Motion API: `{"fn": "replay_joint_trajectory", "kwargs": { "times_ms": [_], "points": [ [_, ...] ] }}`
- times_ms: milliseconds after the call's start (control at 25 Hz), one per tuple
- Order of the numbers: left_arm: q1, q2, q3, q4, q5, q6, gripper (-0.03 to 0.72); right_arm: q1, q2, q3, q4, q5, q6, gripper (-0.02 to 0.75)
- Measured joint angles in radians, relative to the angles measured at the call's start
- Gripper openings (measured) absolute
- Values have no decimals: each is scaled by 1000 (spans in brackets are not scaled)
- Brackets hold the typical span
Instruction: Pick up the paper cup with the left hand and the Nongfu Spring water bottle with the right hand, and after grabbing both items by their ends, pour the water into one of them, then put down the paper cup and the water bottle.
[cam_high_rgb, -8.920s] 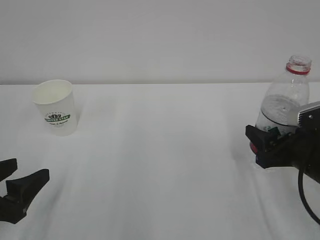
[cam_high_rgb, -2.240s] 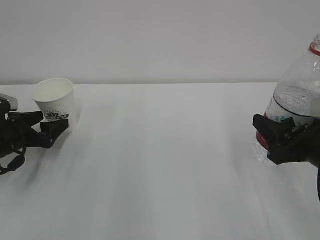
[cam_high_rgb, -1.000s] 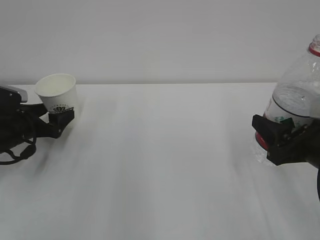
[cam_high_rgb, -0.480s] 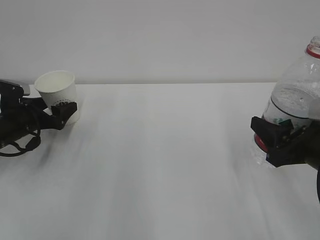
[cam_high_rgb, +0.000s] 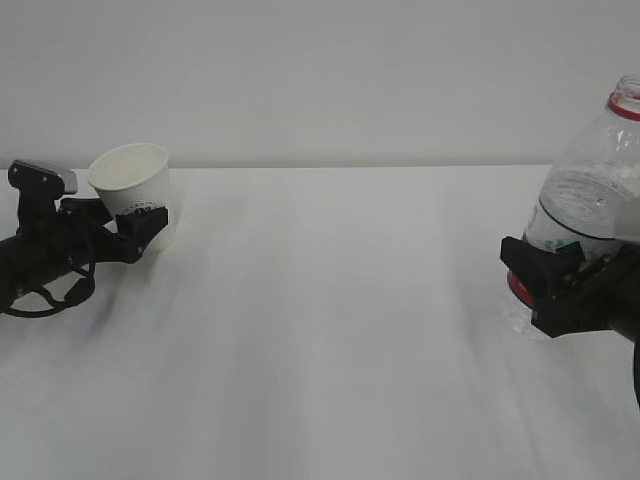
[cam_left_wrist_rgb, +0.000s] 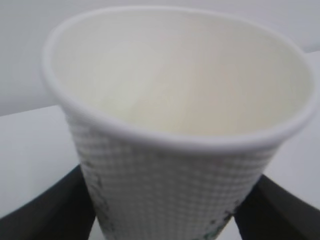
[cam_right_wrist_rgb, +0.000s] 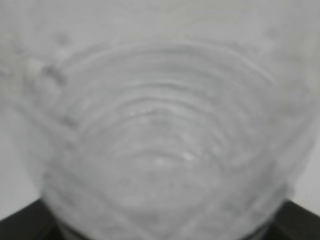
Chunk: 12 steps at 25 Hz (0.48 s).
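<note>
Cup (cam_high_rgb: 134, 178) now gripped, base hidden

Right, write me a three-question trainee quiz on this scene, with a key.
1. True or false: the small white dimpled paper cup lies on its side on the white table.
2. What does the right gripper clamp? A) the clear ribbed plastic bottle with the red label B) a metal can C) nothing
3. Fill in: the cup, seen by the left wrist camera, looks ____ inside.

Key: 1 false, it tilts slightly between the left gripper's jaws; 2 A; 3 empty.
</note>
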Motion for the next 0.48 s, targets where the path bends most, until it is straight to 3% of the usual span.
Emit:
{"fn": "replay_joint_trajectory", "kwargs": {
  "times_ms": [480],
  "points": [
    [0,-26,0,162,-18,-38,572,0,0,0,-1,13,1,503]
  ]
}}
